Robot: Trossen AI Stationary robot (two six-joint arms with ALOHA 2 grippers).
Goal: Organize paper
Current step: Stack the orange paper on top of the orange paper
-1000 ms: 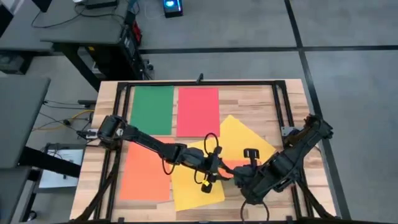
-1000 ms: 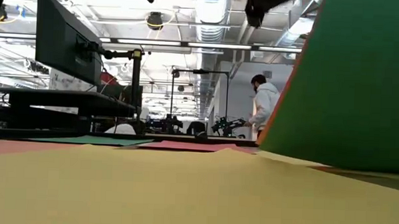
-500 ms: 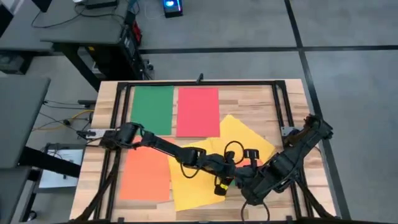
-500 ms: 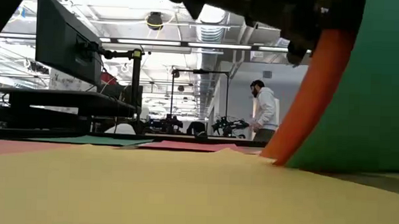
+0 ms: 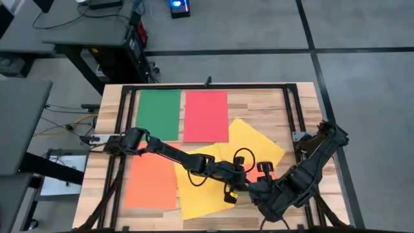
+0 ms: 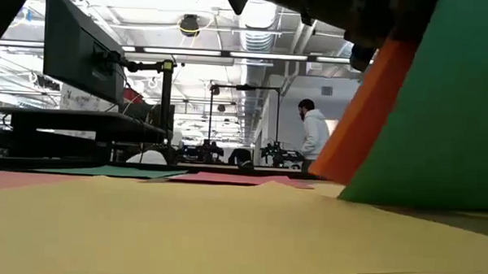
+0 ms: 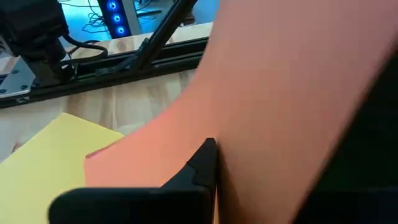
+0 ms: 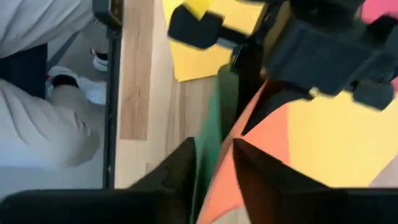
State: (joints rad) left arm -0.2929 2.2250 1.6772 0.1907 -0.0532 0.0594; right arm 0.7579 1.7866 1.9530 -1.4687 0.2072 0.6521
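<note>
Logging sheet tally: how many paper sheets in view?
7. Flat: green sheet and red sheet far side, orange sheet near left, two overlapping yellow sheets centre. Left gripper pinches a second orange sheet and second green sheet. More may be hidden.

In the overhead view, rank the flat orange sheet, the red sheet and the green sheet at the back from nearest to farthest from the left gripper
From the left gripper:
1. Red sheet, back centre of the table.
2. Flat orange sheet, front left.
3. Green sheet, back left.
The first two are nearly level.
</note>
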